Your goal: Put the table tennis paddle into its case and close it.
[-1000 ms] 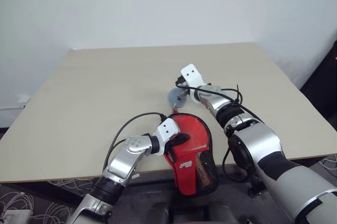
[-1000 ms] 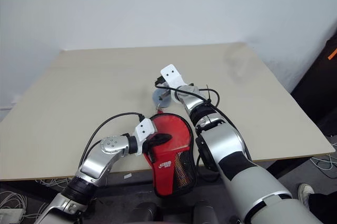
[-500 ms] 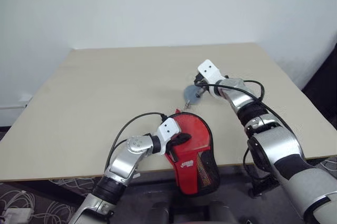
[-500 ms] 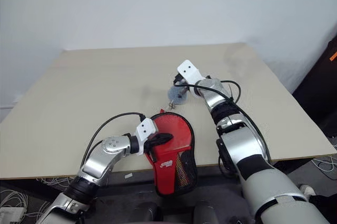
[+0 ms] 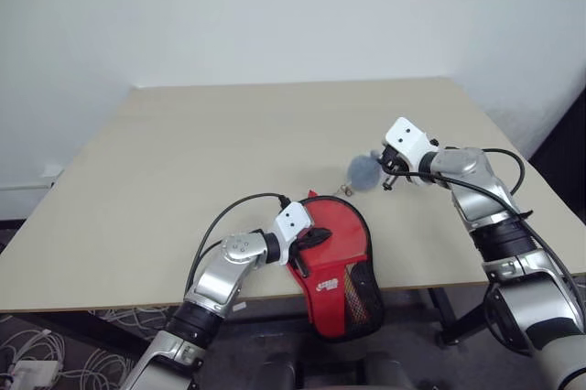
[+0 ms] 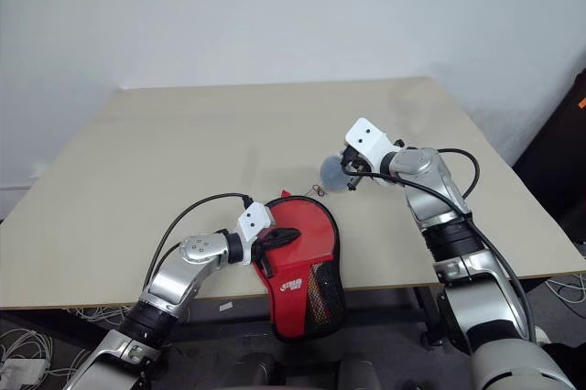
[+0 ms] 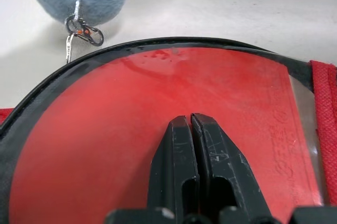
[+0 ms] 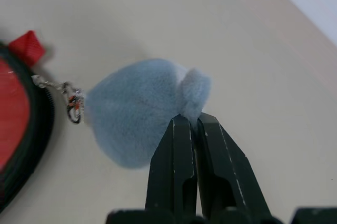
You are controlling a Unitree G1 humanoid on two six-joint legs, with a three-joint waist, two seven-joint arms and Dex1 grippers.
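In the head views, the red paddle-shaped fabric case (image 5: 334,253) with black edging and a black mesh pocket lies at the near edge of the pale beige counter (image 5: 183,161), its narrow mesh end hanging over that edge. The left gripper (image 5: 316,239) rests on the case's rounded top with its fingers closed. Past the case, toward the far right, a small grey-blue fluffy plush charm (image 5: 362,171) is above the counter, pinched by the closed fingers of the right gripper (image 5: 383,168). A thin chain runs from the charm down to the top rim of the case. A black cable loops from the left forearm across the counter just beside the case.

In the left wrist view, the closed black fingers (image 7: 208,155) press flat on a clear plastic panel, through which the red rubber face of the table tennis paddle (image 7: 105,145) shows inside the case. The charm and its small metal clip (image 7: 84,30) sit just beyond the black rim.

In the right wrist view, the fingers (image 8: 221,166) are shut on a tuft of the charm; the clip and chain lead to the case's red tab (image 8: 29,45).
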